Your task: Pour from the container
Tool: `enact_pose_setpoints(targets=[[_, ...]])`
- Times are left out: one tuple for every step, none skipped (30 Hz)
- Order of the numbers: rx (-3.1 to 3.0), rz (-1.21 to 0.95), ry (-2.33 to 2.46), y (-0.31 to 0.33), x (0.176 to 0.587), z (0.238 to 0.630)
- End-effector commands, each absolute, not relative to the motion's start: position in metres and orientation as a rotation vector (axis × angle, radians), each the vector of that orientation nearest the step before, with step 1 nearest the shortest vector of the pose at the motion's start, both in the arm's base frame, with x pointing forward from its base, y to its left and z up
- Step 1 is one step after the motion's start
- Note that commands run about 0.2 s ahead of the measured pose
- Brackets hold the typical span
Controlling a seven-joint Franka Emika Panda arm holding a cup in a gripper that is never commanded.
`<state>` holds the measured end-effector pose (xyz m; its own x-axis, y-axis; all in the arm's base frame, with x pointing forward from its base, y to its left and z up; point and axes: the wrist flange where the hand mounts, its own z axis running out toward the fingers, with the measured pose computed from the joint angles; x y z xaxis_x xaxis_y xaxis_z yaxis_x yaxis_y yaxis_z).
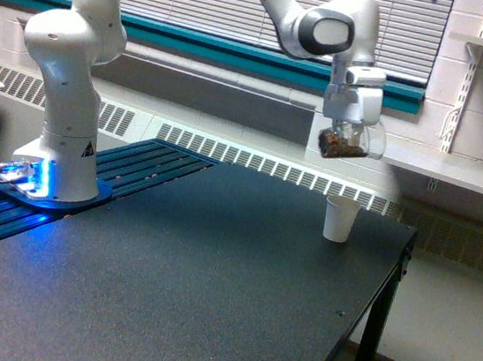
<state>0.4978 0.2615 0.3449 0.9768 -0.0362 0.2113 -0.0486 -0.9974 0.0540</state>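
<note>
Exterior view shows your gripper point(348, 128) clamped on the small clear rounded container point(344, 142), brown bits inside, hanging tilted well above the white paper cup point(340, 218) on the dark speckled table point(210, 283). Centre its mouth squarely over the cup before you tip further, and rotate slowly so the bits don't overshoot the rim.

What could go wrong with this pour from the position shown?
1. The clear container, tilted in the gripper, hangs well above the paper cup, so falling brown bits could scatter or bounce out.
2. The cup stands near the table's far edge; stray pieces may roll off.
</note>
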Motion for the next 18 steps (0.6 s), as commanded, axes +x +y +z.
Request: enact_pose_setpoints(targets=[[3.054,0.322,-0.026,0.251,0.483,0.338],[3.054,0.316,-0.023,0.251,0.480,0.336],[3.055,0.309,-0.020,0.250,0.478,0.334],[3.054,0.302,-0.015,0.249,0.475,0.332],[3.053,0.294,-0.008,0.248,0.472,0.329],[3.053,0.286,-0.002,0.247,0.469,0.327],[3.051,0.280,0.001,0.246,0.466,0.325],[3.049,0.273,0.006,0.245,0.464,0.323],[3.048,0.266,0.012,0.244,0.462,0.321],[3.044,0.259,0.014,0.242,0.460,0.318],[3.043,0.252,0.017,0.242,0.458,0.316],[3.042,0.241,0.025,0.242,0.455,0.314],[3.041,0.233,0.032,0.241,0.453,0.312],[3.040,0.226,0.035,0.241,0.451,0.310],[3.038,0.220,0.038,0.241,0.450,0.308],[3.034,0.213,0.043,0.240,0.448,0.306],[3.033,0.206,0.046,0.240,0.447,0.304],[3.033,0.199,0.050,0.240,0.446,0.302]])
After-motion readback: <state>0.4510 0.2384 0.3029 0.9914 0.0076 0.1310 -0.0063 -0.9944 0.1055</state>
